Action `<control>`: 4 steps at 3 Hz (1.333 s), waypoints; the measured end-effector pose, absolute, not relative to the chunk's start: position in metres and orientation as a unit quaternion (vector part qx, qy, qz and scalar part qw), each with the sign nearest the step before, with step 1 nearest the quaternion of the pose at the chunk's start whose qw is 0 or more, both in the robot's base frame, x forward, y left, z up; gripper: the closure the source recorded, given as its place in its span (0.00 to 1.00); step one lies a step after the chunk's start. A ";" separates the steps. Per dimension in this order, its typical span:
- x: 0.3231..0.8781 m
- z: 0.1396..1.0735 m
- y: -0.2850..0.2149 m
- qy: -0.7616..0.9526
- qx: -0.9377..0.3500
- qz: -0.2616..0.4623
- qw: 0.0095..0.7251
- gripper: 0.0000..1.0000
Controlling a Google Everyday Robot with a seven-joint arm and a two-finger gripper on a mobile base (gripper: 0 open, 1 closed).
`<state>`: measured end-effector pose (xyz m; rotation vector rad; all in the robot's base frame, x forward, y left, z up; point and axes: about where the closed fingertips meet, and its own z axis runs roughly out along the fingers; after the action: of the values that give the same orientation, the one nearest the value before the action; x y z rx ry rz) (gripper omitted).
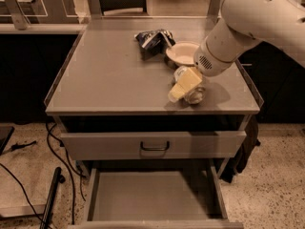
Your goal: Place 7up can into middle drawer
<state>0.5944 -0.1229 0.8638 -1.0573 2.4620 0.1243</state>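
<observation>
The 7up can [194, 94] lies on its side on the grey counter [109, 75], just in front of the cream bowl, with a silver end facing the front. My gripper [185, 85] is down on the can and its yellow tip lies across the can's front and hides most of the label. The white arm [248, 18] comes in from the upper right. The middle drawer [152, 194] is pulled open low at the front and shows a bare grey floor and low side walls.
A cream bowl [183, 52] and a dark blue-and-silver snack bag [152, 39] sit at the back of the counter. A shut drawer front with a black handle [155, 147] lies between counter and open drawer. Cables [28, 185] run over the floor at left.
</observation>
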 end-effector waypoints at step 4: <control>0.598 0.835 -0.122 0.902 -0.371 0.068 0.213 0.00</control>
<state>0.5981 -0.1216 0.8348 -1.0289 2.5027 0.1886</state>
